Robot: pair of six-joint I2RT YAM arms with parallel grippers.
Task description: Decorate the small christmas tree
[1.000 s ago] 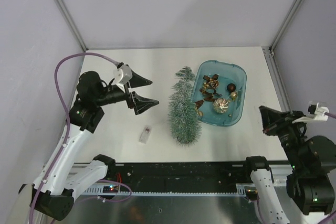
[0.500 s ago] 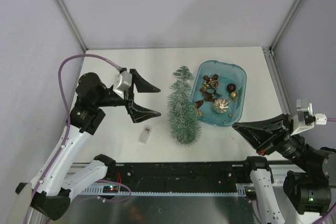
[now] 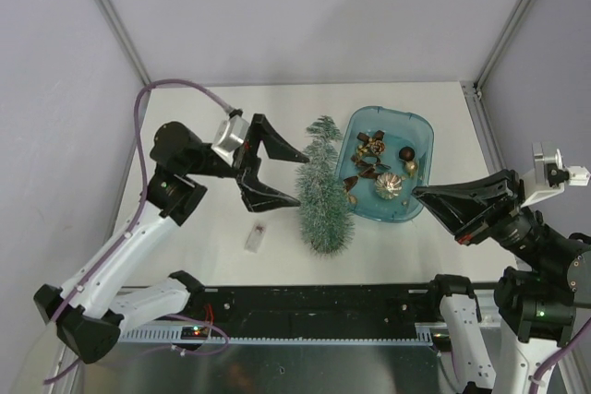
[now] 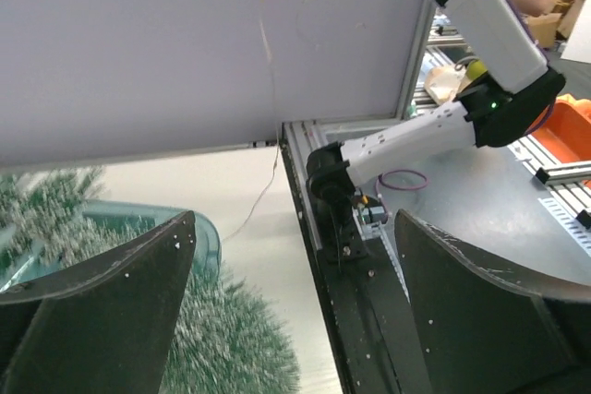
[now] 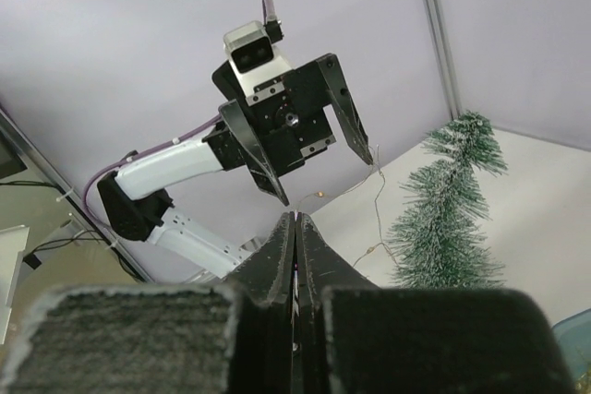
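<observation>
Tree first: the small christmas tree (image 3: 324, 193) stands upright on the desk (image 3: 212, 136) at mid-frame in my top view, just beside the left rim of the blue tray (image 3: 420, 136) holding the ornaments (image 3: 388, 184). My left end effector (image 3: 301, 180) is spread wide with nothing in it, its fingertips right at the tree's left side. My right end effector (image 3: 420, 196), lower right, has its fingers pressed together, and I see a thin wire string of lights between them

The white table (image 3: 277, 108) holds the small christmas tree (image 3: 323, 196), a blue tray (image 3: 427, 163) just beside it, and a little clear packet (image 3: 256, 235).
</observation>
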